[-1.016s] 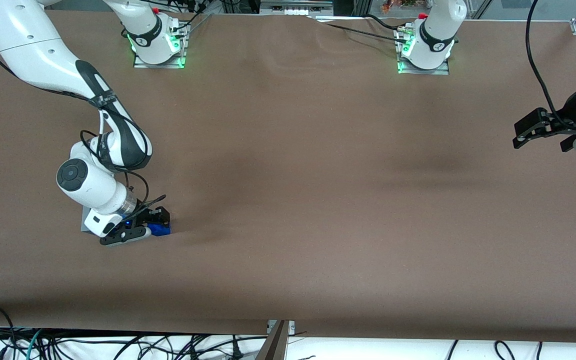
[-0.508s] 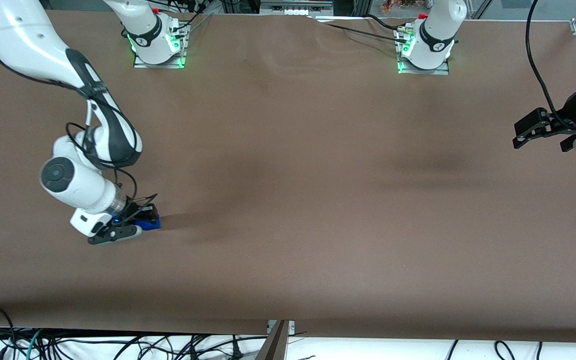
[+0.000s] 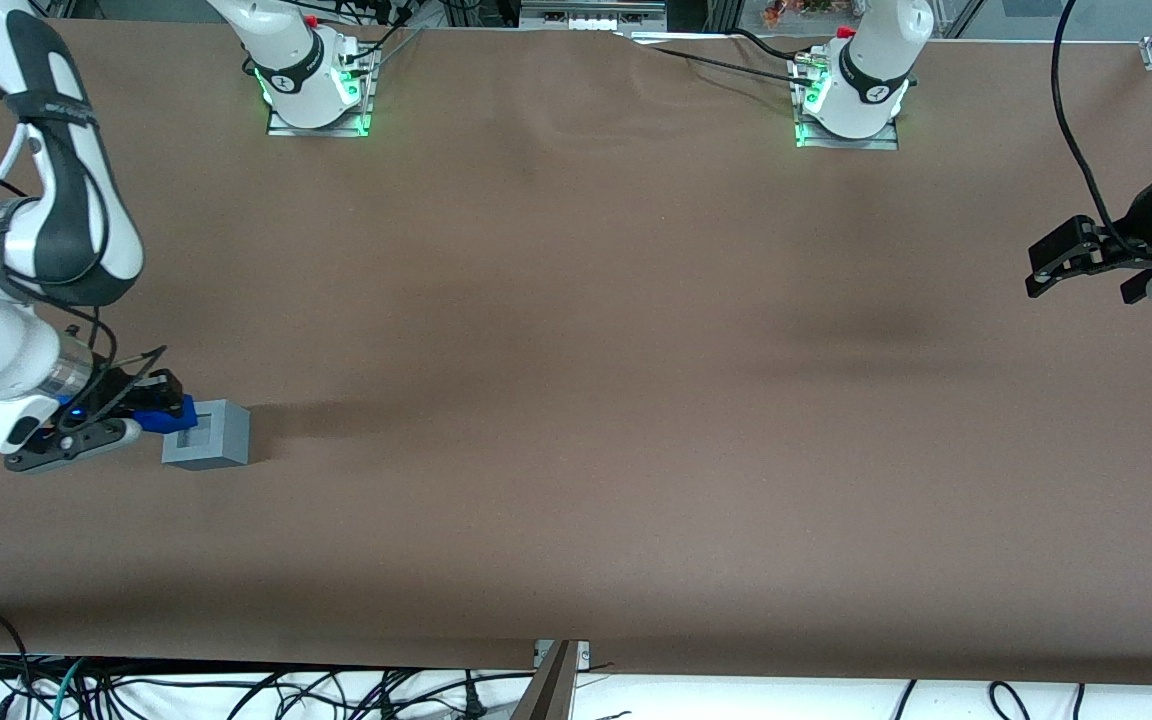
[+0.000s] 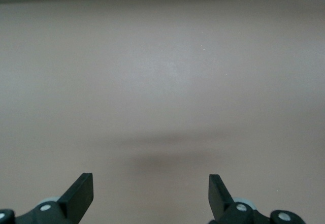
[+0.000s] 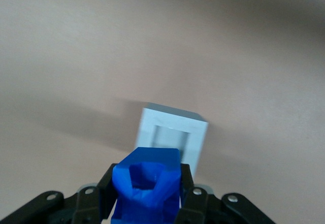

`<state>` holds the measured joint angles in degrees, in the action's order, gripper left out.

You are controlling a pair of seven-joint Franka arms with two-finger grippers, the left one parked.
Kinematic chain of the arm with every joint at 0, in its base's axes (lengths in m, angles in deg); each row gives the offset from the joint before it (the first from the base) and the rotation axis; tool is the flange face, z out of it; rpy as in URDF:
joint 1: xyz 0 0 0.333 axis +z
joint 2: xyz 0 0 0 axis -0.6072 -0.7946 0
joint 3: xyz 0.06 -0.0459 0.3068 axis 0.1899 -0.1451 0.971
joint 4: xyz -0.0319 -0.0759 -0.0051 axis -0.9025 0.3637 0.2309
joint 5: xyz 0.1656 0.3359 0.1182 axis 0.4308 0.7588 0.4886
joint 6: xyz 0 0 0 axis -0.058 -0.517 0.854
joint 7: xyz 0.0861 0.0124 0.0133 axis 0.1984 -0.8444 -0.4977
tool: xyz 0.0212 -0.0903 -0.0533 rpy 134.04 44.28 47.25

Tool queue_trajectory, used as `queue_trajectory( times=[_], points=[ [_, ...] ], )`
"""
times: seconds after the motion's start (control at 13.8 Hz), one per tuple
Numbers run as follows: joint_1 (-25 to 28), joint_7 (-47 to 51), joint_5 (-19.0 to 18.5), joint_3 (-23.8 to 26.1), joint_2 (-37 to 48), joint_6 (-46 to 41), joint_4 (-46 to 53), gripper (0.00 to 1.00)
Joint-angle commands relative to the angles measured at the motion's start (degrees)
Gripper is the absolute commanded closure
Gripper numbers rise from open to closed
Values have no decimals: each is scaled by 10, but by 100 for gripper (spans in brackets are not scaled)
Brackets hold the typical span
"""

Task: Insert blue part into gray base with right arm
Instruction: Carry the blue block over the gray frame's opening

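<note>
The right arm's gripper (image 3: 158, 408) is shut on the blue part (image 3: 168, 414), held above the table toward the working arm's end. The gray base (image 3: 207, 434), a light-gray cube with a square recess in its top, sits on the table right beside the held part. In the right wrist view the blue part (image 5: 147, 185) sits clamped between the black fingers (image 5: 105, 192), and the gray base (image 5: 174, 131) with its recess lies just ahead of it, partly covered by the part.
The brown table cover (image 3: 576, 400) stretches wide around the base. Two arm mounts with green lights (image 3: 316, 90) stand farthest from the front camera. Cables hang along the table's near edge (image 3: 236, 690).
The right arm has swung toward its end of the table, carrying the blue part up off the table. The gray base, hidden under the wrist before, now shows beside the gripper.
</note>
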<state>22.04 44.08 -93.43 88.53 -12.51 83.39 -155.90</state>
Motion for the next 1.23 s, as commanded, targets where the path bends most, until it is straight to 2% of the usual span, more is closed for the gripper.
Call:
queue_trajectory(
  times=[0.0,0.58,1.16],
  points=[
    [-1,-18,29,-7,-13,28,-2,76],
    [-1,63,35,-11,-35,55,-7,76],
    [-1,61,27,-19,-39,83,-29,76]
  ],
)
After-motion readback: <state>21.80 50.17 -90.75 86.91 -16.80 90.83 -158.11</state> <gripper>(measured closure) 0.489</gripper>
